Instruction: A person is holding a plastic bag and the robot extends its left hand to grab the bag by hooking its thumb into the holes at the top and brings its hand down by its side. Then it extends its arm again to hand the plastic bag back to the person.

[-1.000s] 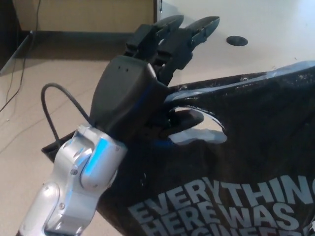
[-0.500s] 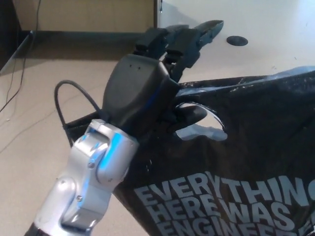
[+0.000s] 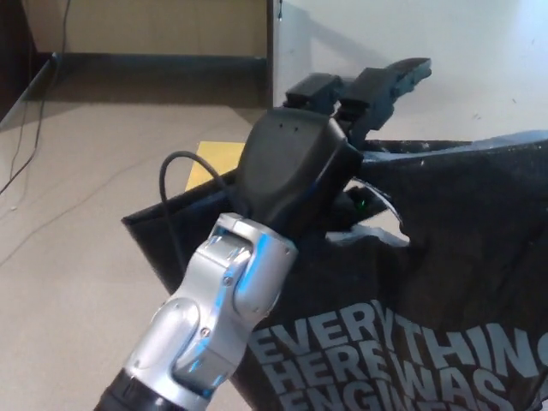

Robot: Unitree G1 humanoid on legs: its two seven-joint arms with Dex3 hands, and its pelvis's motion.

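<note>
Frankly, a good deal of the plastic bag [image 3: 445,282] was lost to sight: its right side and bottom ran past the frame, and the pale lettering on its face was cut off low down, so only "EVERYTHING", part of "HERE WAS" and the start of a third line could be read. The thumb of the left hand [image 3: 304,167] was mostly hidden behind the black palm, and I could just make out a dark stub of it at the handle hole [image 3: 377,218] near the bag's top edge, with a tiny green light beside it. There was one bag and one hand to count, with two thick fingers [image 3: 390,81] showing; the right hand was nowhere to be seen. The silver forearm [image 3: 210,325] rose steeply in front of the bag's left half, a thin black cable [image 3: 171,184] looping off the wrist. The hand was hooked into the bag at that hole, not yet bearing it by the thumb, while the two fingers stuck out straight above the bag's rim, unclenched. A yellow object [image 3: 210,163] peeked from behind the bag's left corner, too hidden to identify.
</note>
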